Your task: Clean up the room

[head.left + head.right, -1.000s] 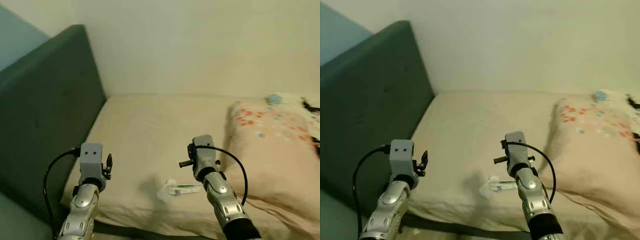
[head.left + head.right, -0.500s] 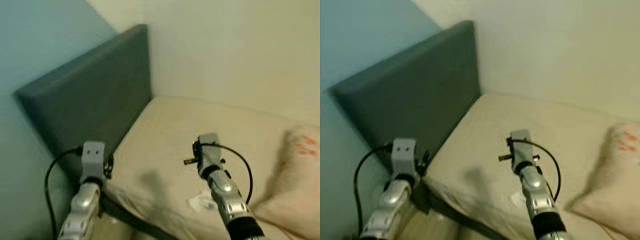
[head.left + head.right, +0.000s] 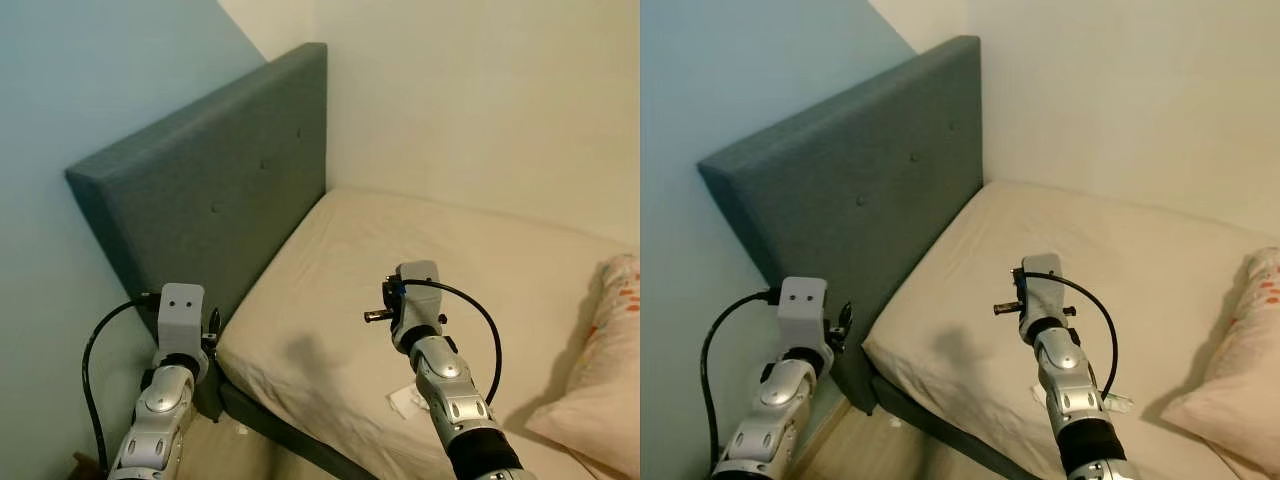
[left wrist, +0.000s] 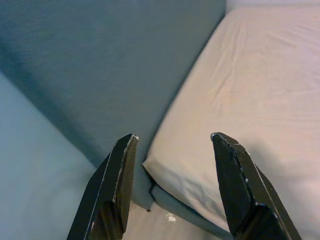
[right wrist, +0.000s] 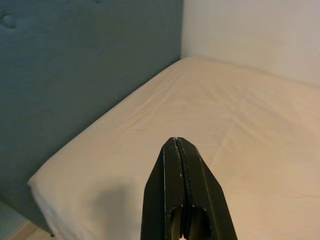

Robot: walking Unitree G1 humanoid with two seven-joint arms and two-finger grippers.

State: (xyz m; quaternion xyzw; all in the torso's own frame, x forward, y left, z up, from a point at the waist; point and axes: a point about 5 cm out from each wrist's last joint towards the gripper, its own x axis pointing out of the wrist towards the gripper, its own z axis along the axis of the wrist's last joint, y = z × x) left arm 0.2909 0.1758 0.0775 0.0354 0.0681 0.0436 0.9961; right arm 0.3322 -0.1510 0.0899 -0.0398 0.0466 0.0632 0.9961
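A crumpled white wrapper (image 3: 403, 400) lies on the beige bed sheet (image 3: 470, 260) near the bed's front edge, partly hidden behind my right forearm. My right gripper (image 5: 176, 141) is held above the mattress, a little beyond the wrapper, shut with nothing between its fingers. My left gripper (image 4: 174, 137) hangs open and empty off the bed's corner, beside the grey-green headboard (image 3: 215, 210). A pale pillow with red dots (image 3: 600, 385) rests on the bed at the far right.
The headboard stands against a blue wall (image 3: 90, 80), with a cream wall (image 3: 480, 90) behind the bed. A strip of wooden floor (image 3: 855, 445) shows by the bed's dark base, with a small white scrap (image 4: 171, 218) on it.
The camera has swung left: the headboard now stands mid-picture, and the pillow and wrapper sit further right. Both arms keep their pose; the grippers are unchanged.
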